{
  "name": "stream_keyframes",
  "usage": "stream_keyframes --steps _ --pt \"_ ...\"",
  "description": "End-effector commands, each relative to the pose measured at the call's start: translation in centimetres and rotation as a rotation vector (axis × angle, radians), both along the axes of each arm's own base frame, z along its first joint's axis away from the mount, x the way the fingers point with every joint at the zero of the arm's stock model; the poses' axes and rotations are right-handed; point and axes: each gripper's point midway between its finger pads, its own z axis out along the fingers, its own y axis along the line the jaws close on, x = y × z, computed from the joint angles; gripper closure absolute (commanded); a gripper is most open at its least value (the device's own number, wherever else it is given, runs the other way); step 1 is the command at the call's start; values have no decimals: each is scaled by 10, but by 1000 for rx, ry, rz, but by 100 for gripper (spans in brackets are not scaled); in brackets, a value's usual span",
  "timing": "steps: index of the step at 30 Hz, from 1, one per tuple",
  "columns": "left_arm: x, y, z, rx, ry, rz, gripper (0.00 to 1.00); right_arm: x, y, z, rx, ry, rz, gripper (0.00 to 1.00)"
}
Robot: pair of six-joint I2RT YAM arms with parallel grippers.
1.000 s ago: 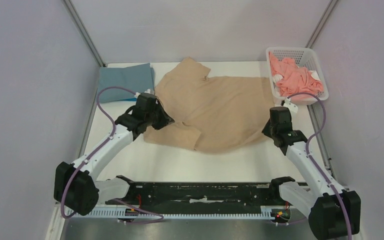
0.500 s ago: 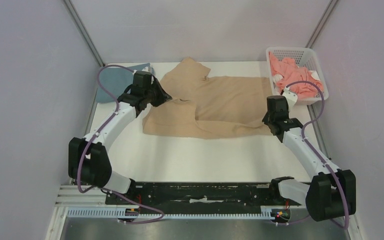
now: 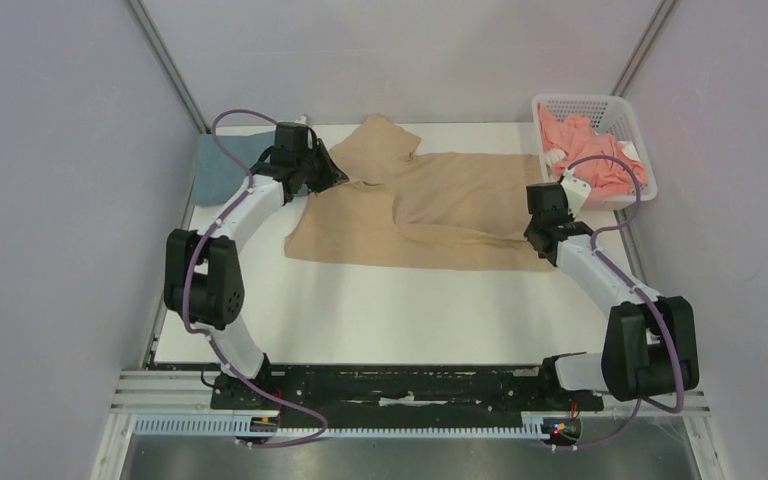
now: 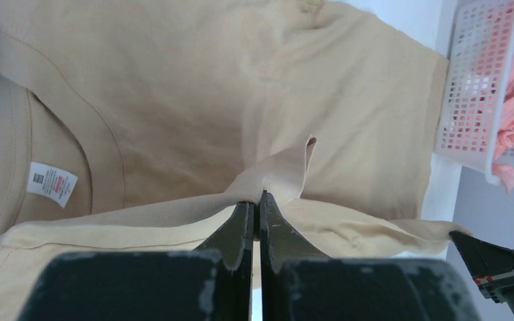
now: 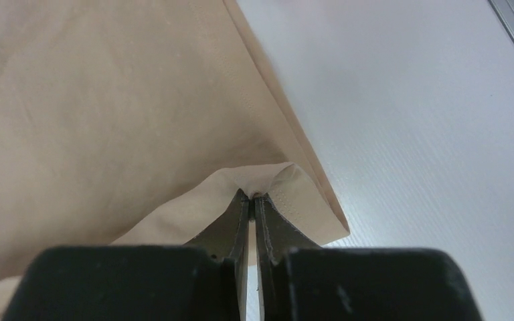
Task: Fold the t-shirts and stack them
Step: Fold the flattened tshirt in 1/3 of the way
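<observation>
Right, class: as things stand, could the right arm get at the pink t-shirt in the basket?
Probably not yet: the right gripper is shut on the edge of the tan t-shirt. The pink t-shirt lies in the open-topped basket close by, nothing between, so once freed it likely could.

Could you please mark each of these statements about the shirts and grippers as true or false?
1. The left gripper is shut on a fold of the tan t-shirt. True.
2. The right gripper is open and holds nothing. False: it is shut on the tan t-shirt's edge.
3. The coral pink t-shirt lies in the white basket. True.
4. The grey-blue t-shirt lies on top of the tan one. False: it lies on the table to the left of the tan one, partly hidden by the left arm.
</observation>
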Motion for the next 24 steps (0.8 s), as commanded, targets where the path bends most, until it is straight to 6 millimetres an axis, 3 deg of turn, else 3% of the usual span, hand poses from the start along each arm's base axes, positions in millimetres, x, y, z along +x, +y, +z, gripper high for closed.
stream_keyframes --steps 1,4,5,6,8,10,12,16,17,18,21,24 --pt "30 1 2 29 -55 -37 98 22 -12 11 -26 -67 -80 94" --pt "45 7 -10 53 -31 -11 97 24 -16 4 -41 -48 -107 86" --pt "51 11 -15 72 -23 6 91 27 -18 5 -48 -51 -116 82" --pt "59 17 -16 95 -24 37 84 30 -19 6 -57 -56 -121 78" --pt "71 27 -23 142 0 76 59 38 -17 12 -61 -69 -94 63" --pt "81 24 -21 146 -8 55 40 40 -13 18 -48 -86 -69 44" --pt "85 19 -19 135 -11 34 25 37 -8 22 -24 -113 -38 34" --pt "68 14 -13 103 12 2 22 26 15 24 47 -149 115 19" --pt "60 9 -14 89 18 -14 21 22 22 21 68 -151 161 6" --pt "50 4 -15 72 25 -30 21 18 36 18 104 -158 227 2" --pt "22 -18 -26 17 38 -92 20 16 80 11 174 -186 416 2" --pt "4 -29 -53 -3 91 -116 20 24 124 0 155 -153 580 2"
